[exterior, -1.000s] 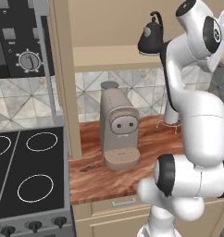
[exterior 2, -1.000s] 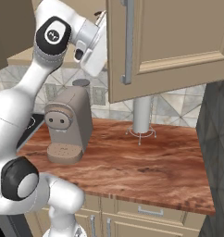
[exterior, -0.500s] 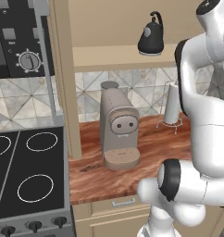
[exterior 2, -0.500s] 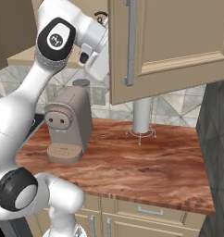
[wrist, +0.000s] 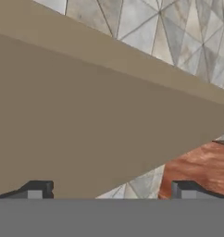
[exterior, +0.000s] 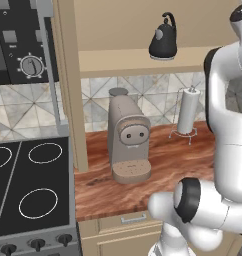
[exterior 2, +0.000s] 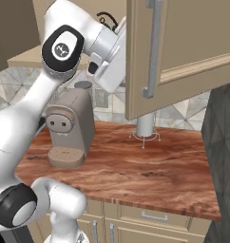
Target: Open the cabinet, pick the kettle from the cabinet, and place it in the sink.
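The cabinet (exterior: pixel 133 64) stands open, and the black kettle (exterior: pixel 163 43) sits upright on its tan shelf. From the right base view the open cabinet door (exterior 2: pixel 188 52) with its silver handle (exterior 2: pixel 152 52) swings toward the camera, and the kettle's loop (exterior 2: pixel 106 18) peeks over my arm. My hand hangs beside the door's inner edge, above shelf level and apart from the kettle. The gripper (wrist: pixel 111 190) is open with nothing between its fingertips (wrist: pixel 36 190); a beige cabinet panel and tiled wall lie ahead of it. The sink is out of view.
A taupe coffee machine (exterior: pixel 128 142) stands on the reddish wood counter (exterior: pixel 163 165), with a paper towel holder (exterior: pixel 187 112) behind it to the right. The black stovetop (exterior: pixel 28 185) lies left. Drawer fronts (exterior 2: pixel 150 220) run under the counter.
My arm has swung right and down from in front of the kettle, so the kettle now shows fully in the left base view. The gripper stays open.
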